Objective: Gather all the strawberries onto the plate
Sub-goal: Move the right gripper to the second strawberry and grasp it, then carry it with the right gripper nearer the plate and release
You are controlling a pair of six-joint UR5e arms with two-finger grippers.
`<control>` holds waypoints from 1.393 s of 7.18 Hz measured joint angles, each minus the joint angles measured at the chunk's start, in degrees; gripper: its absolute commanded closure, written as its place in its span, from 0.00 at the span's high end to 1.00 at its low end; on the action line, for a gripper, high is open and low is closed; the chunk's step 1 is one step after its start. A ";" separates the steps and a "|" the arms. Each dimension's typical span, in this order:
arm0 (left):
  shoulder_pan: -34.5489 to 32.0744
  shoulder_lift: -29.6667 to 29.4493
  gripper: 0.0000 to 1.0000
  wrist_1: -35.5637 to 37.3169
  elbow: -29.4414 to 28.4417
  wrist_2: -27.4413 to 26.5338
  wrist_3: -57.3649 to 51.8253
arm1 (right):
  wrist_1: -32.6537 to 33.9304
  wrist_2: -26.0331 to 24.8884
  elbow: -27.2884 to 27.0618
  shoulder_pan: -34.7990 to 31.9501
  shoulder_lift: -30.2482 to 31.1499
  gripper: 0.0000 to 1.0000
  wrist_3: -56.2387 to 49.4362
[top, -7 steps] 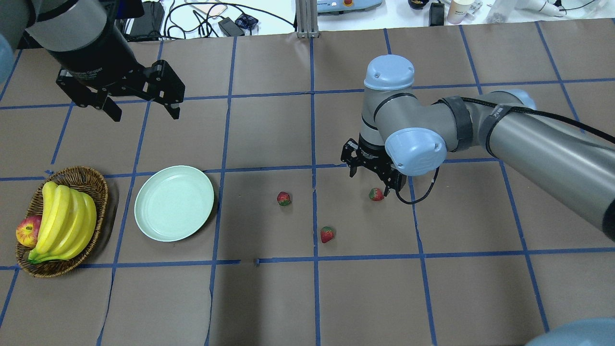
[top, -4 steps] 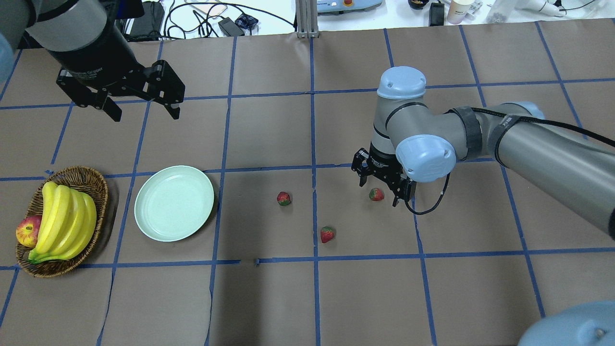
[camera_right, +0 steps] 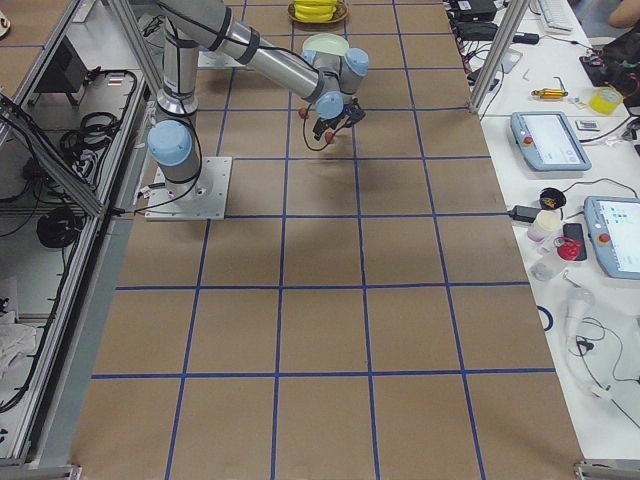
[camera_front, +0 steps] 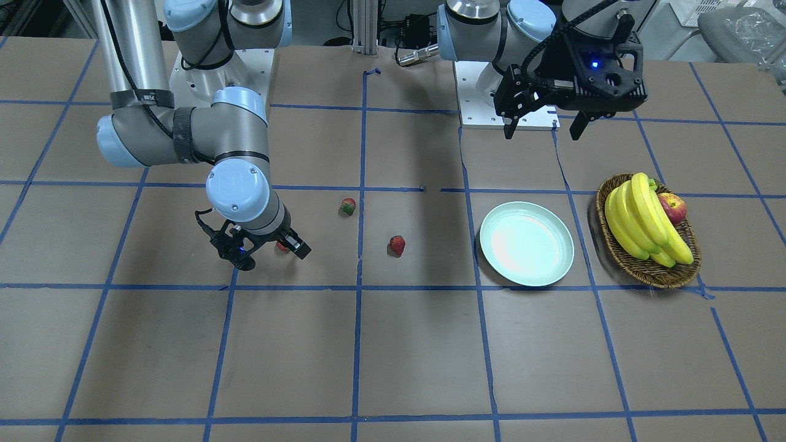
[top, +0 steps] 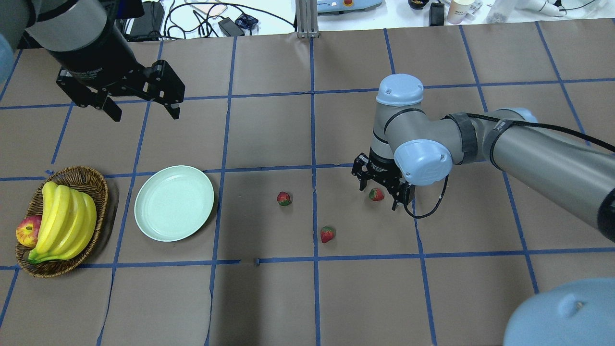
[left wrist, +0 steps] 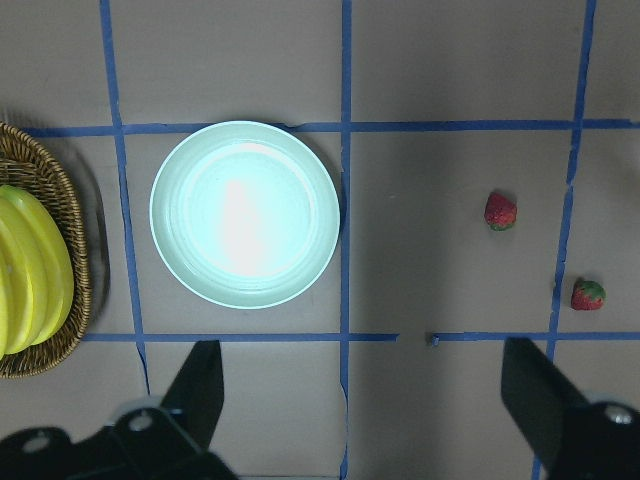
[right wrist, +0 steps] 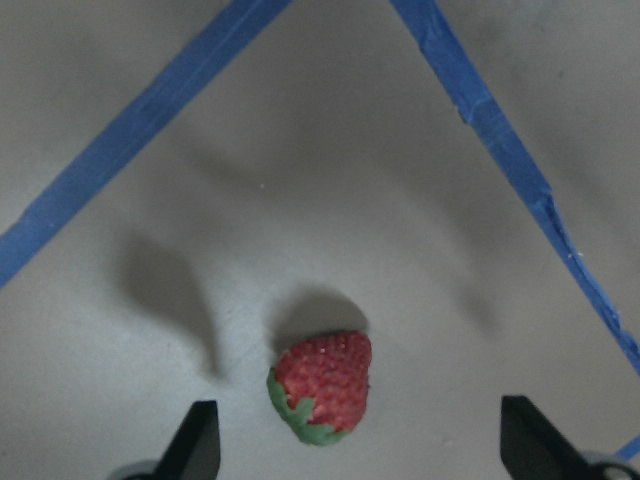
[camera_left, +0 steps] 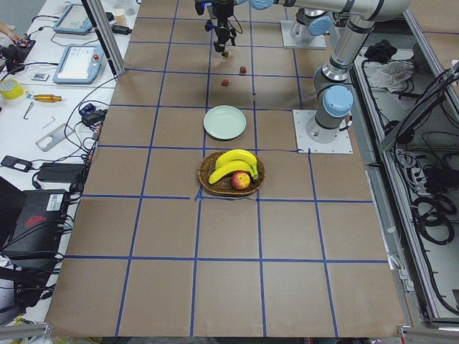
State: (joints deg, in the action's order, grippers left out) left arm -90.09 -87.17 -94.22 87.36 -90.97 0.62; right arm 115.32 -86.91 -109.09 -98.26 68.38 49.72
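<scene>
Straddling a strawberry [right wrist: 322, 388], R gripper [top: 379, 195] has jaws wide open; berry sits on table [top: 269, 134] btwn them, untouched. Two other strawberries [top: 284, 198] [top: 327, 234] lie short of plate [top: 174, 203]. L gripper [top: 145, 115] hangs open, empty.

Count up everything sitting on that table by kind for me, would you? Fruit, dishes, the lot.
Strawberries: 3
Banana bunch: 1
Apple: 1
Plate: 1
Basket: 1
Total: 7
</scene>
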 measured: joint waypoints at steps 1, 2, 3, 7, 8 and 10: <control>0.00 -0.01 1.00 0.00 0.00 0.00 0.00 | 0.68 -0.01 0.01 0.00 -0.37 0.59 -0.01; 0.00 0.00 1.00 0.00 0.00 0.00 0.00 | 0.99 0.00 0.06 0.06 -0.55 0.57 -0.06; 0.00 0.01 1.00 0.00 0.00 0.00 0.00 | 1.14 0.02 0.08 0.12 -0.64 0.52 -0.13; 0.04 0.06 1.00 0.02 0.00 0.02 0.00 | 1.72 1.20 0.06 0.40 -0.60 0.00 -0.82; 0.04 0.05 1.00 0.08 0.00 0.06 0.00 | 1.72 1.99 0.26 0.42 -0.45 0.00 -1.85; -0.01 0.05 1.00 0.25 -0.03 0.16 -0.02 | 1.46 3.48 2.13 -0.02 0.66 0.00 -2.83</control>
State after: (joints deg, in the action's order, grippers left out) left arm -90.09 -87.12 -93.97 87.33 -90.80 0.59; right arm 116.77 -83.44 -106.96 -98.29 69.04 46.89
